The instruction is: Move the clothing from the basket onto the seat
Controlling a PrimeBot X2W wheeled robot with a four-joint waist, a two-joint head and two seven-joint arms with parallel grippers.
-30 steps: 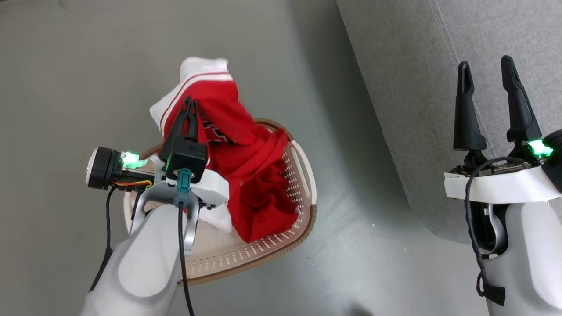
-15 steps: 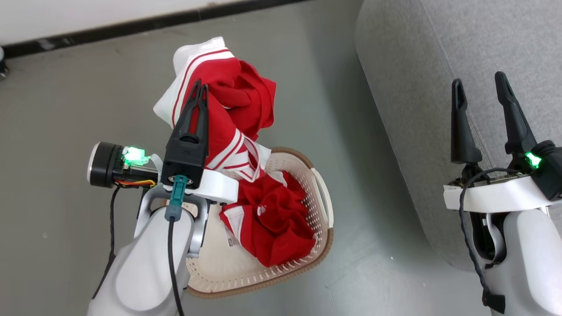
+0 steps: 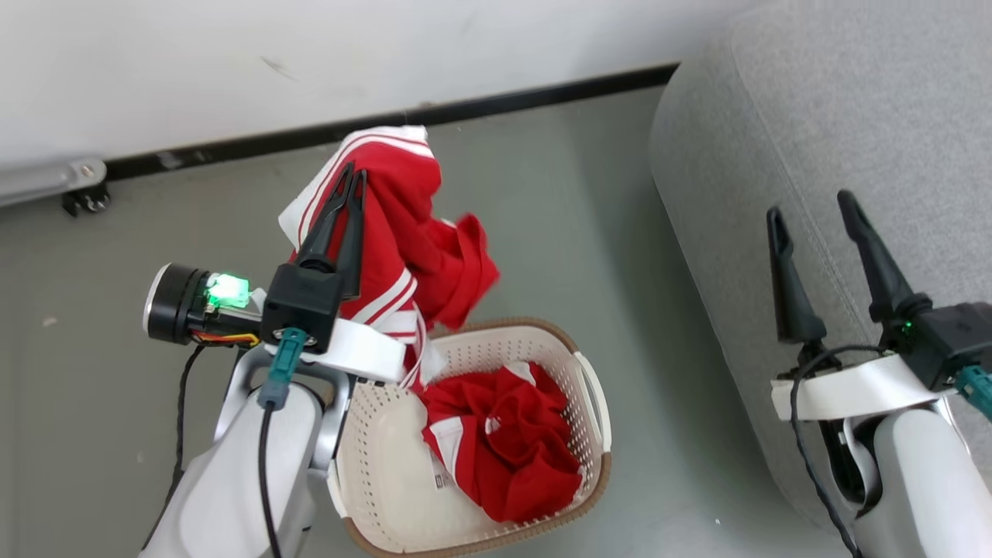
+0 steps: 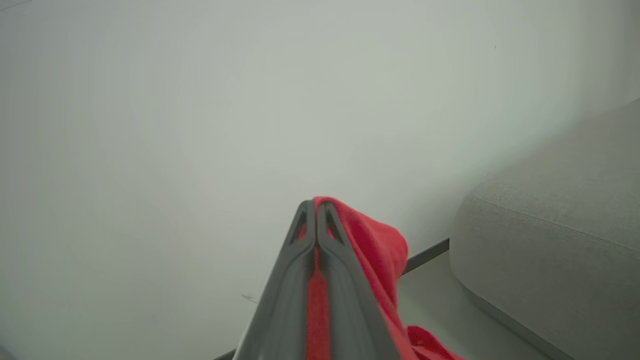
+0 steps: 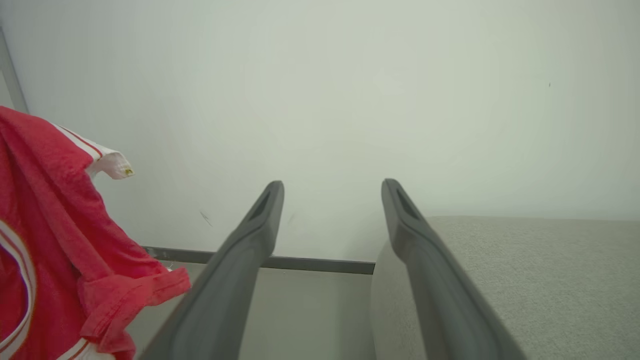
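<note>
Left end effector (image 3: 353, 170) clamps clothing (image 3: 403, 225) | right end effector (image 3: 808, 204) wide | head view: basket (image 3: 594, 399) beneath

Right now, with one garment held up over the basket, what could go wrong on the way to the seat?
1. The red garment in the shut left hand hangs low over the basket; its striped hem may snag the rim or drag the clothing left inside along.
2. The open right hand stands between it and the seat; swinging cloth could catch on it.

Grey floor (image 3: 116, 403), white wall (image 3: 232, 62), black baseboard (image 3: 542, 93)
</note>
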